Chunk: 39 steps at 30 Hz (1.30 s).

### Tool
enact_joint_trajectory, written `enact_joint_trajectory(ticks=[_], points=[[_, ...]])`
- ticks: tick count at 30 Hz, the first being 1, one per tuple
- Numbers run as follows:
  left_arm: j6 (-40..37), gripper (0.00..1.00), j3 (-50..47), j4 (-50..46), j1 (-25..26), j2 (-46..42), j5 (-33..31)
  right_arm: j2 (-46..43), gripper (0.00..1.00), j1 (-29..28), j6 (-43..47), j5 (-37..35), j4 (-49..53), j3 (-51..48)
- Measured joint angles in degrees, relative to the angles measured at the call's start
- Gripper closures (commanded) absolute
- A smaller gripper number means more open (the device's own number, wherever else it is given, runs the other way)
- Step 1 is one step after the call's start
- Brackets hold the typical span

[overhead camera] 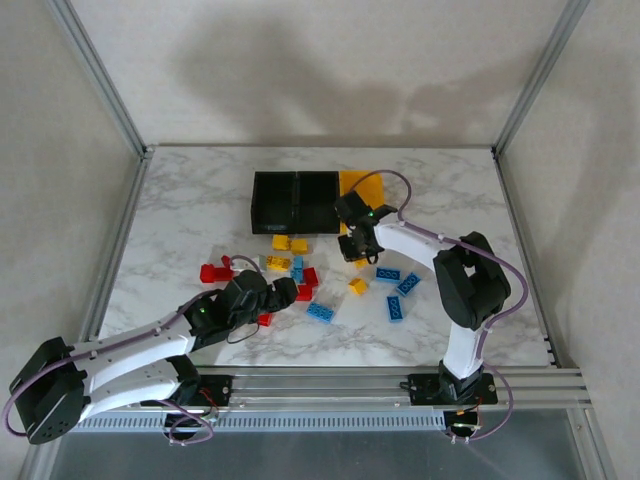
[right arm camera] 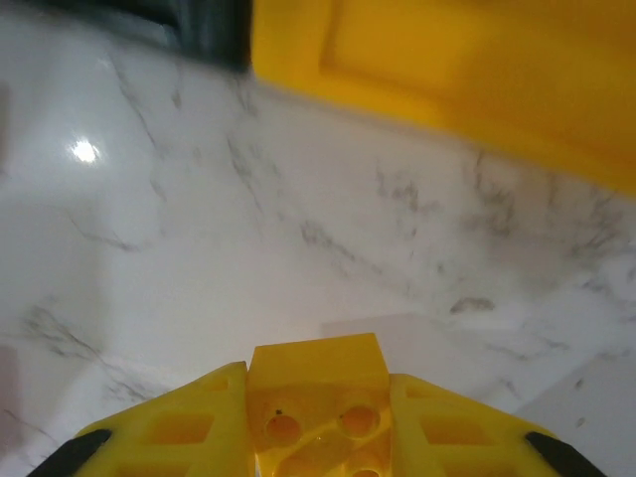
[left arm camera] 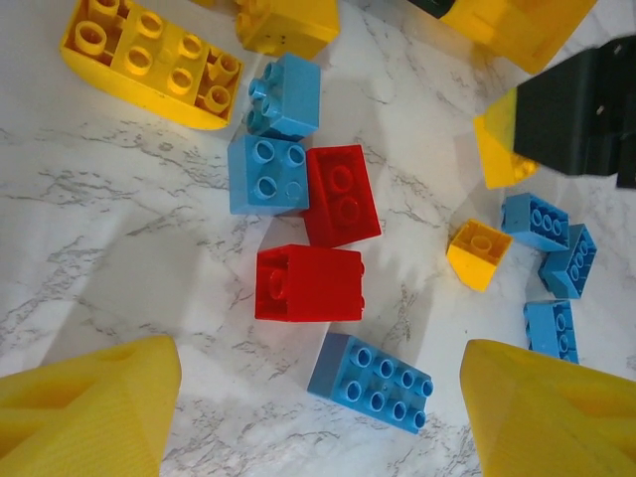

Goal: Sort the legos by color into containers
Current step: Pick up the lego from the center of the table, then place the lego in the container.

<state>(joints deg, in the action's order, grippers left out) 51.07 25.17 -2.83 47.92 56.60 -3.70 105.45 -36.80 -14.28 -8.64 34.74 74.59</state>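
Status: right hand [right arm camera: 318, 422] clenched on yellow lego [right arm camera: 316, 370], near yellow container [right arm camera: 447, 70]; left hand [left arm camera: 318, 397] released, jaws wide, over red lego [left arm camera: 308, 283] lying on marble surface [left arm camera: 119, 229] among blue legos [left arm camera: 268, 174].

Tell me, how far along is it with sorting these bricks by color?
Barely begun. The black bins look empty. In hand: the right claw is shut on a yellow brick near the yellow bin; the left claw hangs open above red and blue bricks. Left to sort: everything scattered on the table.
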Motion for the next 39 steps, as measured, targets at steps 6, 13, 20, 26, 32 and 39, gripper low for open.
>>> enact_joint_trajectory(ticks=[6, 13, 20, 26, 32, 39], points=[[-1.1, 0.25, 4.5, -0.4, 0.0, 1.3, -0.2, 0.0, 0.71, 0.4, 0.0, -1.9, 1.2, 9.0], [-5.3, 0.23, 14.7, 0.4, 0.0, 7.4, -0.1, 2.7, 0.71, 3.9, -1.3, -2.2, 1.6, 19.9], [-8.5, 0.23, 20.0, 0.8, -0.4, 12.0, 0.8, 8.6, 0.71, 8.0, -5.1, -1.3, 0.4, 22.9], [-8.7, 0.23, 20.0, 0.8, -0.4, 12.6, 1.2, 13.1, 0.71, 9.6, -8.0, -0.3, -0.7, 23.5], [-8.7, 0.23, 18.6, 0.8, -0.4, 12.1, 1.2, 16.3, 0.71, 9.7, -10.2, -0.2, -2.1, 24.4], [-8.6, 0.23, 16.7, 0.7, -0.4, 11.0, 1.1, 17.9, 0.6, 10.1, -12.6, -0.2, -2.8, 25.0]])
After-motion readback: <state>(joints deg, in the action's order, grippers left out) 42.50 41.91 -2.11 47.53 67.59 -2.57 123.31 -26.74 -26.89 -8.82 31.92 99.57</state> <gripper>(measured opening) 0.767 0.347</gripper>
